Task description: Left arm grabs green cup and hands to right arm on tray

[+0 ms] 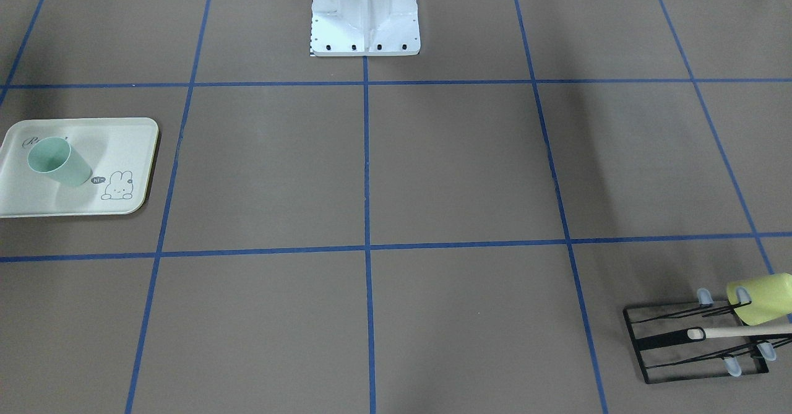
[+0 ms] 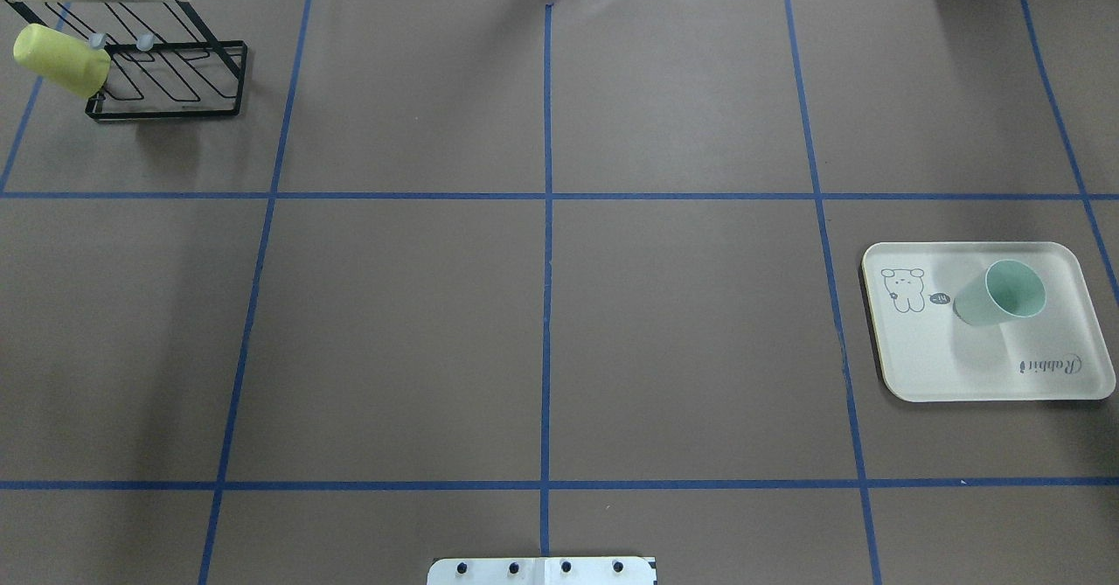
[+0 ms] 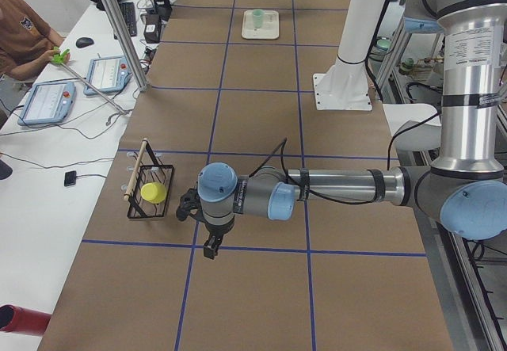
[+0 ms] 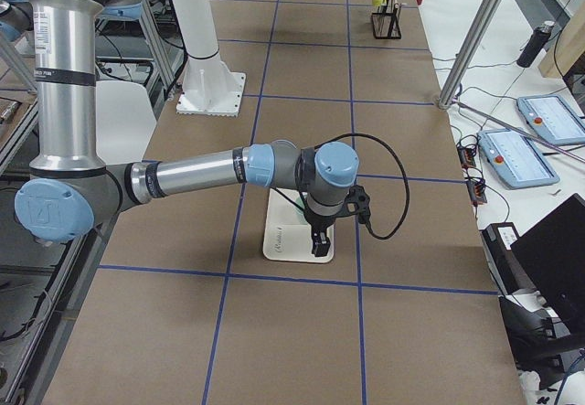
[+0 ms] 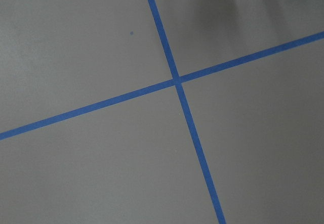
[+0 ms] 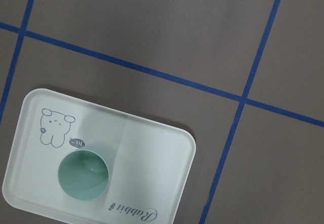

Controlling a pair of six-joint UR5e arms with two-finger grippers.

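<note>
At the overhead view's right, the green cup (image 2: 1001, 295) stands upright on the tray (image 2: 962, 365); whether the left gripper (image 3: 211, 250) or right gripper (image 4: 321, 250) is clenched, I cannot tell.

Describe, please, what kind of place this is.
Probably a robotics lab. The left arm and the right arm reach over a table gridded with blue tape, and control pendants lie on a side bench where an operator sits.

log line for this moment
green cup: upright on tray | left pincer: over table | right pincer: over tray | open/shut: unclear
</note>
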